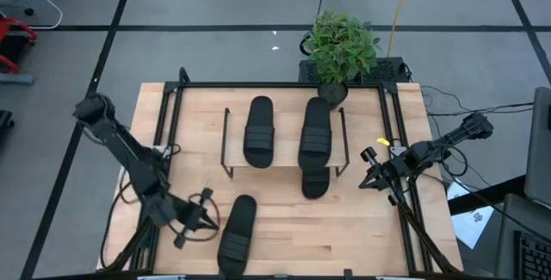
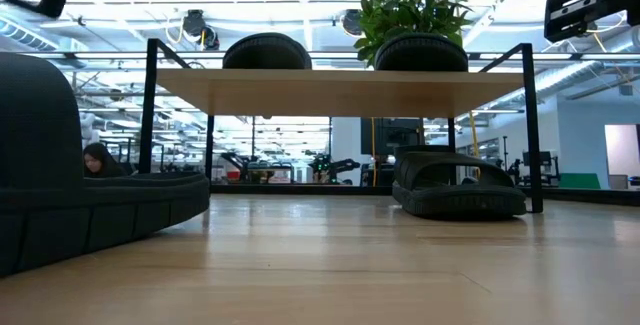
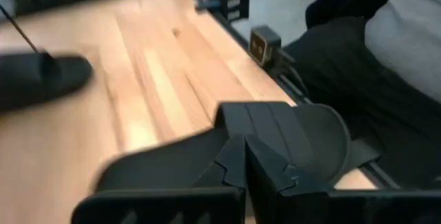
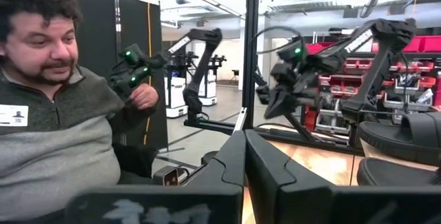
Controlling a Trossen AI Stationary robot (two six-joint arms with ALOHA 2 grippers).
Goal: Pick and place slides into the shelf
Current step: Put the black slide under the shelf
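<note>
Stock as I read it from the high view: shelf (image 1: 284, 166) at the bench (image 1: 362, 228) centre toward twelve o'clock, carrying two slides, one on its left half (image 1: 258, 131) and one on its right half (image 1: 316, 131); a third slide (image 1: 315, 181) lies under the shelf's near right edge, partly poking out toward six o'clock; the fourth slide (image 1: 236, 235) lies loose at about seven o'clock, near the bench's front edge. Left gripper (image 1: 196, 222) sits just beside that fourth slide, at its nine o'clock; in my left wrist view the fingers (image 3: 275, 176) read as pressed together with the slide's strap right ahead of them, and I judge nothing is pinched. Right gripper (image 1: 376, 179) waits at the three o'clock rail, fingers together, holding nothing. Risks I log: closed fingers driven at the strap would shove the slide off the front edge rather than take it; the board has little free space left, so a carried slide could knock a stored one down; a person (image 4: 55, 114) sits close to the bench's front edge, within arm sweep.
</note>
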